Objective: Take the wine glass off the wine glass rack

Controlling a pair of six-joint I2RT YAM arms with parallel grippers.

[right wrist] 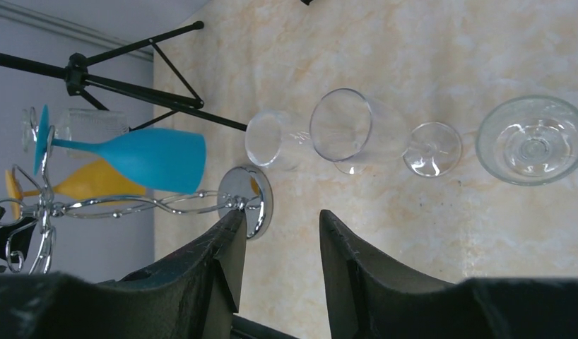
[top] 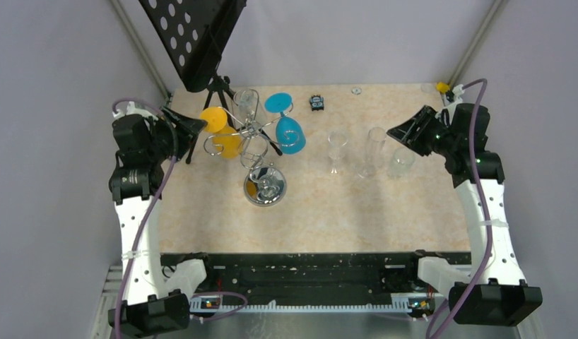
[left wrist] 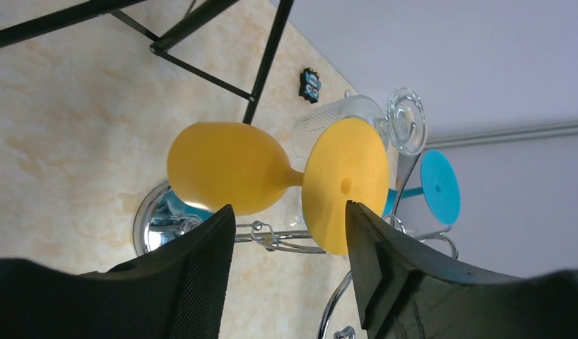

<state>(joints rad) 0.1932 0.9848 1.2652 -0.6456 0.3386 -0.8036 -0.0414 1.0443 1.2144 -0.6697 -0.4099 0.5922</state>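
Note:
The silver wire wine glass rack (top: 252, 134) stands on its round chrome base (top: 265, 187) at the table's left middle. An orange wine glass (top: 222, 138), a blue one (top: 290, 131) and a clear one (top: 246, 102) hang upside down from it. My left gripper (top: 191, 126) is open just left of the orange glass. In the left wrist view the orange glass (left wrist: 272, 176) lies just beyond the open fingertips (left wrist: 290, 215), untouched. My right gripper (top: 406, 133) is open and empty at the right; its wrist view (right wrist: 279, 219) shows the rack (right wrist: 131, 205) far off.
A black tripod stand with a perforated plate (top: 194, 39) rises at the back left, its legs behind the rack. Three clear glasses (top: 371, 152) stand right of centre, near my right gripper. A small dark object (top: 316, 102) lies at the back.

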